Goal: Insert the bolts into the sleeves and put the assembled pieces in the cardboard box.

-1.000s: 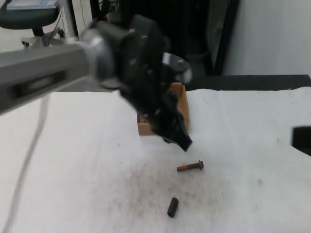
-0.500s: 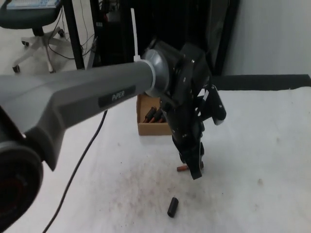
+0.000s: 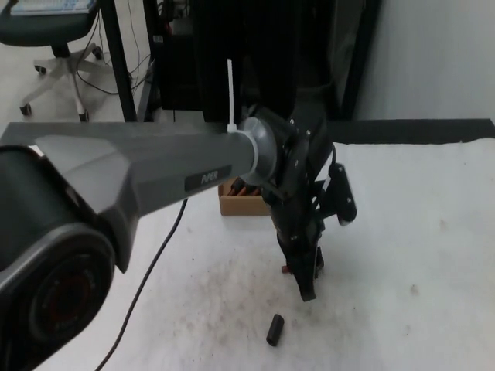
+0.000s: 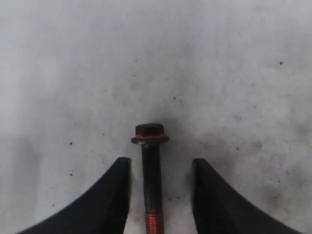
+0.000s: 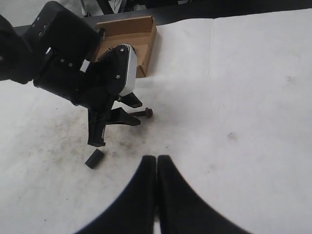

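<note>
A rusty hex-head bolt (image 4: pixel 151 165) lies flat on the white cloth, and my left gripper (image 4: pixel 160 162) stands open over it with a finger on each side of the shank. From the high view the left gripper (image 3: pixel 305 277) points down at the cloth, hiding most of the bolt (image 3: pixel 285 269). A short black sleeve (image 3: pixel 274 329) lies nearer the front edge, free. The cardboard box (image 3: pixel 232 205) sits behind the arm with several dark pieces inside. My right gripper (image 5: pixel 156 163) is shut and empty, off to the right, facing the bolt (image 5: pixel 146 112), sleeve (image 5: pixel 94 158) and box (image 5: pixel 127 29).
The left arm's grey forearm (image 3: pixel 139 166) crosses the left half of the bench, with a black cable (image 3: pixel 147 270) trailing under it. Dark stains mark the cloth around the bolt. Open cloth lies to the right. An office chair (image 3: pixel 54 31) stands behind the bench.
The left arm has swung from over the box forward and down, bringing its open gripper around the bolt. The sleeve and the box have stayed put.
</note>
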Robot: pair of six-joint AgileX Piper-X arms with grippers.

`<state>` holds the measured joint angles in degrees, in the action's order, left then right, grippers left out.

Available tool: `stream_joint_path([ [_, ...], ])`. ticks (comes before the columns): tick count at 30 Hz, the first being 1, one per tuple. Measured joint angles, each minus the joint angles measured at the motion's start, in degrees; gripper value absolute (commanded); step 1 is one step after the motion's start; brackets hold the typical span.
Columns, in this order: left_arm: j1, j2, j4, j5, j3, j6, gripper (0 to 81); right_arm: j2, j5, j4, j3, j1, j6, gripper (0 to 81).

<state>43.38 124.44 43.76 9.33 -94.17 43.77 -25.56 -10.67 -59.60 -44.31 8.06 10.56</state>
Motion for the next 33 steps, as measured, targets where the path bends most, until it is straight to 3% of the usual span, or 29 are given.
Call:
stream_joint_path([
  [13,-1.56,-0.02,-0.92,-1.93,0.0,0.0,38.1,0.0,-2.58,0.0,0.0,0.0,0.0,0.8],
  [33,0.04,-0.02,-0.92,0.67,0.0,0.0,38.0,0.0,-2.58,0.0,0.0,0.0,0.0,0.8],
])
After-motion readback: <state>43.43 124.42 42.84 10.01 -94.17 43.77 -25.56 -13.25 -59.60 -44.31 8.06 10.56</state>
